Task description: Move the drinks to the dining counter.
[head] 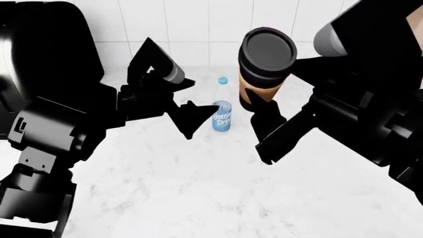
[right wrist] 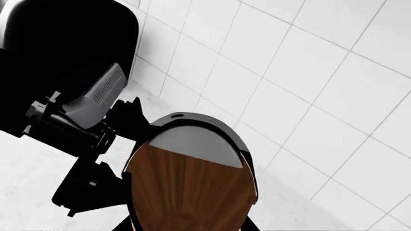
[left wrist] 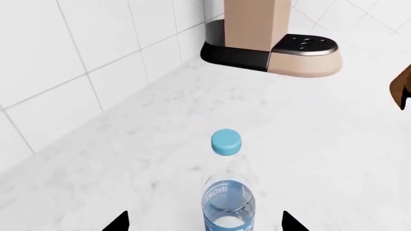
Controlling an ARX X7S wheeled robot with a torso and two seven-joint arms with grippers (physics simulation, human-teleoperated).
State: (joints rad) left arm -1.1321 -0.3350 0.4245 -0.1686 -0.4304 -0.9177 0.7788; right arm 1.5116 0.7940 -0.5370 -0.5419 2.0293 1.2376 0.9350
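Observation:
The water bottle [head: 223, 115], clear with a light-blue cap and blue label, stands upright on the grey-veined marble worktop [head: 198, 188]. My left gripper [head: 201, 106] is open, with its two dark fingertips still short of the bottle and not touching it. My right gripper [head: 268, 113] is shut on the brown coffee cup [head: 264, 74] with the black lid and holds it lifted above the worktop, just right of the bottle. The cup [right wrist: 189, 187] fills the lower middle of the right wrist view. The dining counter is out of view.
A white tiled wall [head: 198, 25] backs the worktop right behind the bottle. A tan and black coffee machine [left wrist: 270, 45] stands against the tiles further along the worktop. The cup's edge [left wrist: 401, 89] shows in the left wrist view.

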